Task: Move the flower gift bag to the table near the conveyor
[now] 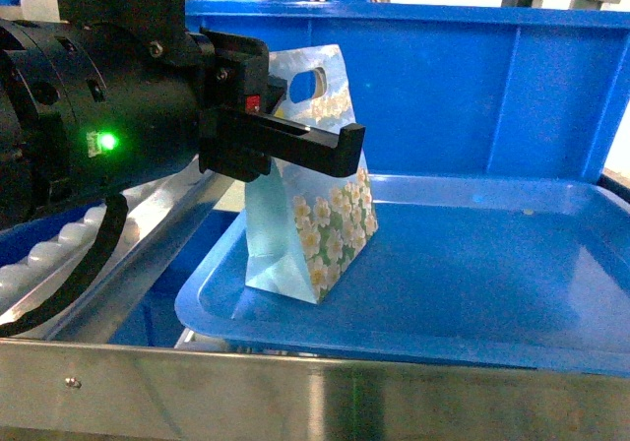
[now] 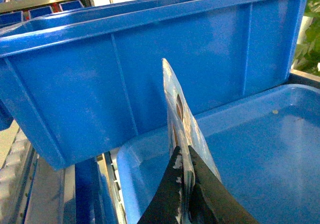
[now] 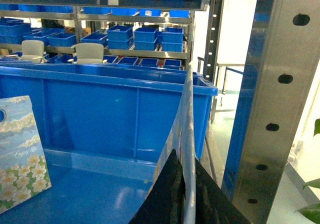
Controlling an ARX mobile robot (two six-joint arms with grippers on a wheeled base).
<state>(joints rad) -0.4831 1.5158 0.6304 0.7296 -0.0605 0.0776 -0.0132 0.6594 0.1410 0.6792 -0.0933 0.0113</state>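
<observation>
Head view: steel rail (image 1: 295, 402) ran across the very front. Behind it sat the blue tray (image 1: 472, 274), and left of the tray were the white rollers of the conveyor (image 1: 39, 254), partly hidden by the left arm. Bag (image 1: 325, 234) stood upright on the tray, close to its left edge, daisy face turned right, pale-blue side toward the camera. Left gripper (image 1: 340, 146) sat at the bag's upper part, just under the handle hole. Blue bin (image 1: 463, 87) stood behind the tray's far edge, just behind the bag.

Left wrist view: left gripper (image 2: 184, 159) was pressed together on the bag (image 2: 175, 99), seen edge-on, one black finger on each face. Tray (image 2: 270, 149) lay below and right, bin (image 2: 100, 84) beyond.

Right wrist view: right gripper (image 3: 186, 164) was pinching a thin pale sheet (image 3: 186, 114) that stood edge-on; could not tell what the sheet was. Bag (image 3: 22, 154) showed at the left edge of this view, well apart from the right gripper. Bin (image 3: 100, 114) was behind, steel post (image 3: 280, 109) on the right, shelves (image 3: 150, 34) of blue bins far back.
</observation>
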